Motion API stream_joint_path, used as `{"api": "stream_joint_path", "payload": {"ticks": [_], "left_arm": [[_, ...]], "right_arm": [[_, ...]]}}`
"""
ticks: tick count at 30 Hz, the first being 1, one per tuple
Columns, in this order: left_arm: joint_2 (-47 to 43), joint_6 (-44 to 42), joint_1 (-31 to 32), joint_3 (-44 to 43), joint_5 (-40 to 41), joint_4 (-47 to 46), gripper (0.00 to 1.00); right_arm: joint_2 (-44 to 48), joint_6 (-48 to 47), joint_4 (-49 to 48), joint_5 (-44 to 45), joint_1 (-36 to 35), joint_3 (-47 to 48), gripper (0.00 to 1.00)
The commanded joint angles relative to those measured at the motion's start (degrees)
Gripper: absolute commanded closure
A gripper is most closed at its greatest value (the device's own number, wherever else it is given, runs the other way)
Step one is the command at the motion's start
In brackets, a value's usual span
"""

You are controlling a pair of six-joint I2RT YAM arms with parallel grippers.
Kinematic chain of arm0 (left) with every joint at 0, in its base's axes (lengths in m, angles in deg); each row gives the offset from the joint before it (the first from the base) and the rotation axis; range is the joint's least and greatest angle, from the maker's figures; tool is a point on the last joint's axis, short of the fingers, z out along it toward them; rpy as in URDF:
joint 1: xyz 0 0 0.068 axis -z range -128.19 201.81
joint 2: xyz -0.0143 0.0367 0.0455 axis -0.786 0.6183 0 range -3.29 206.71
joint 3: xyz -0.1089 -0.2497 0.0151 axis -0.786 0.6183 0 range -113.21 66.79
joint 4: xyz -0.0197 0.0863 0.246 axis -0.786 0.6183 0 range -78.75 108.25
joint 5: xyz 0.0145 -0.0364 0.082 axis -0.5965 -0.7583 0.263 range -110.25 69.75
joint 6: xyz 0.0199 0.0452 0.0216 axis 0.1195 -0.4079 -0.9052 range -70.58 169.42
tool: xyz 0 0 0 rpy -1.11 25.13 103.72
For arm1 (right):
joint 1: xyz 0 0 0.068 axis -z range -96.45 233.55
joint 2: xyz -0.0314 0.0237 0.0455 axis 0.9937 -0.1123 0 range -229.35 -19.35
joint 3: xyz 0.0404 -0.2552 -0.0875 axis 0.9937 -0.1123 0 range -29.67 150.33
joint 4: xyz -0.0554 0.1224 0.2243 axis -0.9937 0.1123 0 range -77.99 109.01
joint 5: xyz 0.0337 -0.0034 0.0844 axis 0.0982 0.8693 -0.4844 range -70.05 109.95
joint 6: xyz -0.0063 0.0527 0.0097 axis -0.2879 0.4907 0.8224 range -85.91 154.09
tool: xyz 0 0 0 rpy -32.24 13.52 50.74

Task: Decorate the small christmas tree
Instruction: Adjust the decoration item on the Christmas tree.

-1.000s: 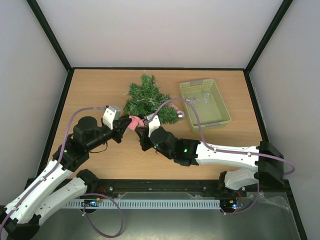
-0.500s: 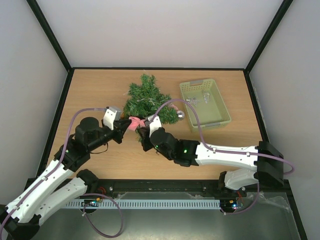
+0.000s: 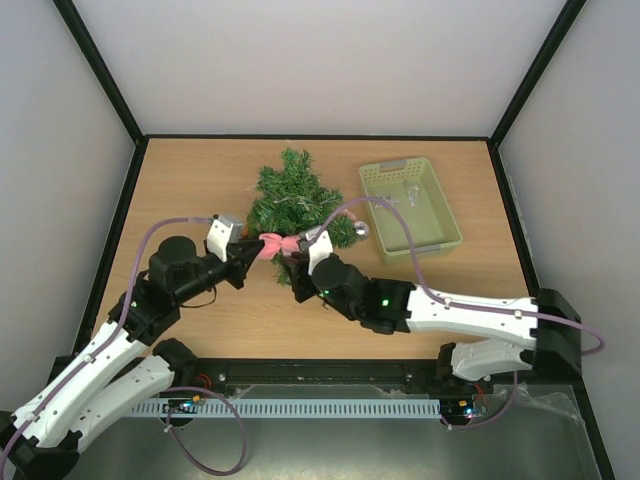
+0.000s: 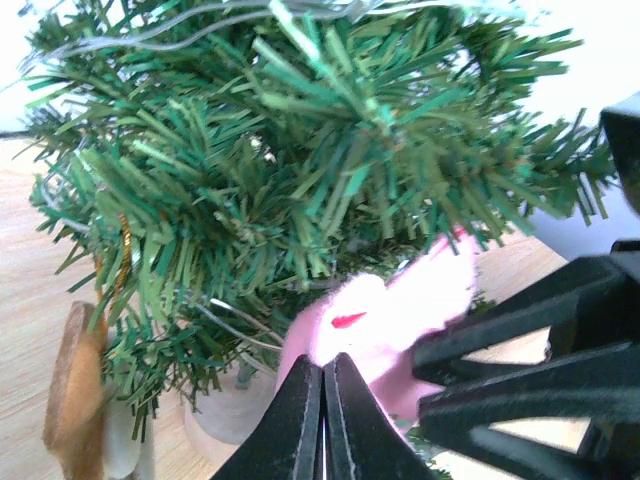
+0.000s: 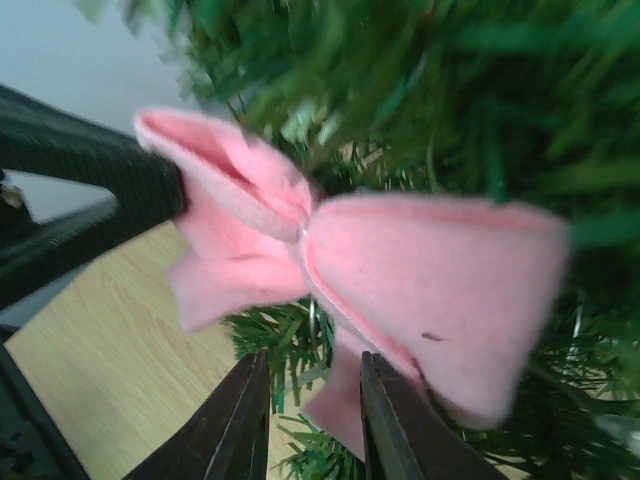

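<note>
The small christmas tree [image 3: 293,197] lies on the table, bristly dark green; it fills the left wrist view [image 4: 300,150] and the right wrist view [image 5: 450,90]. A pink felt bow [image 3: 274,244] hangs at its near edge. My left gripper [image 3: 250,253] is shut on one end of the bow [image 4: 385,310]; its fingertips [image 4: 305,385] are pressed together. My right gripper [image 3: 290,260] is open just below the bow [image 5: 410,265], and one bow tail hangs between its fingers [image 5: 245,410]. The tree's wooden base [image 4: 225,410] shows behind the bow.
A pale green basket [image 3: 441,240] with small silvery ornaments stands to the right of the tree. A silver bauble [image 3: 361,229] sits at the tree's right edge. A brown ornament on a gold string [image 4: 70,390] hangs from a branch. Black frame posts and white walls enclose the table.
My right arm has shifted a little to the right and its gripper has drawn back, leaving more of the bow in view. The left gripper has kept its hold on the bow.
</note>
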Motion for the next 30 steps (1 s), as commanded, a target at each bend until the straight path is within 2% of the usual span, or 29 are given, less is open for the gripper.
{"api": "stream_joint_path", "payload": {"ticks": [1, 5, 13, 16, 21, 30], "left_arm": [[-1.4, -1.2, -0.3, -0.8, -4.5, -1.8, 0.98], [-2.1, -0.6, -0.2, -3.0, -8.7, 0.4, 0.98], [-3.0, 6.6, -0.2, -2.7, -17.0, -3.9, 0.98], [-3.0, 8.8, -0.2, -2.5, -17.7, -5.5, 0.98], [-2.6, 11.1, -0.2, -2.5, -17.6, -6.5, 0.98], [-3.2, 13.4, -0.3, -2.0, -17.6, -7.4, 0.97]], "right_arm": [[7.3, 1.2, 3.7, -0.8, -0.3, -0.5, 0.75], [15.5, 1.6, 3.6, -4.7, -0.3, -3.2, 0.72], [28.8, 4.1, 0.4, -3.1, -0.3, -8.9, 0.64], [29.1, 4.5, -0.2, -4.0, -0.3, -10.1, 0.59], [28.3, 1.9, -4.8, -11.3, -0.3, -12.5, 0.50], [26.2, -2.2, -15.5, -19.3, -0.3, -16.2, 0.44]]}}
